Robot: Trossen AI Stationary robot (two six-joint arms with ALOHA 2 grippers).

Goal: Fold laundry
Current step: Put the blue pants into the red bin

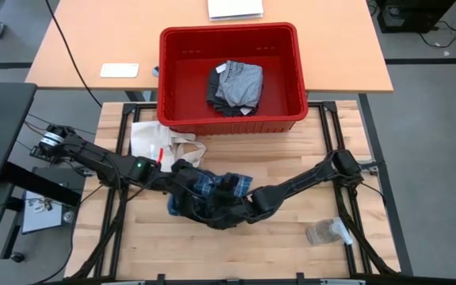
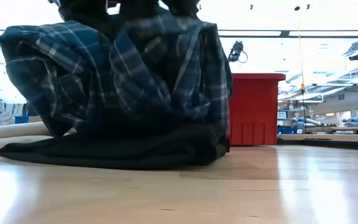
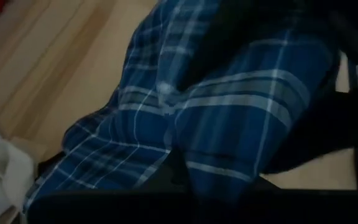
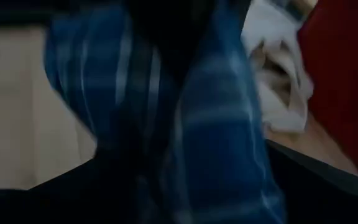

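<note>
The blue-and-white plaid shirt (image 1: 209, 187) is bunched up in the middle of the table, between both grippers. In the low view the shirt (image 2: 117, 74) hangs as a gathered heap, its lower part resting on the wood over a dark layer (image 2: 104, 152) that I cannot name. My left gripper (image 1: 185, 176) is at the shirt's left side and my right gripper (image 1: 237, 199) at its right side, and cloth hides the fingertips of both. The dark grey piece (image 1: 234, 85), with its lighter grey side showing, lies crumpled inside the red bin. My left gripper holds the plaid shirt at its upper left bunch (image 2: 86, 18) from above. The cloth (image 3: 229, 112) fills its wrist view and covers the place of contact. The shirt hangs slack below, its bottom on the table. My right gripper holds the shirt's upper right bunch (image 2: 179, 18) from above. Folds of plaid (image 4: 216, 124) hide the fingers, and how many layers it has cannot be told. The cloth droops below it down to the table.
The cream tote bag (image 1: 161, 142) lies just left and far of the shirt. Beyond it the red bin (image 1: 172, 79) stands at the table's far edge. A clear plastic bottle (image 1: 327, 232) lies near the right edge. Bare wood shows toward the near edge.
</note>
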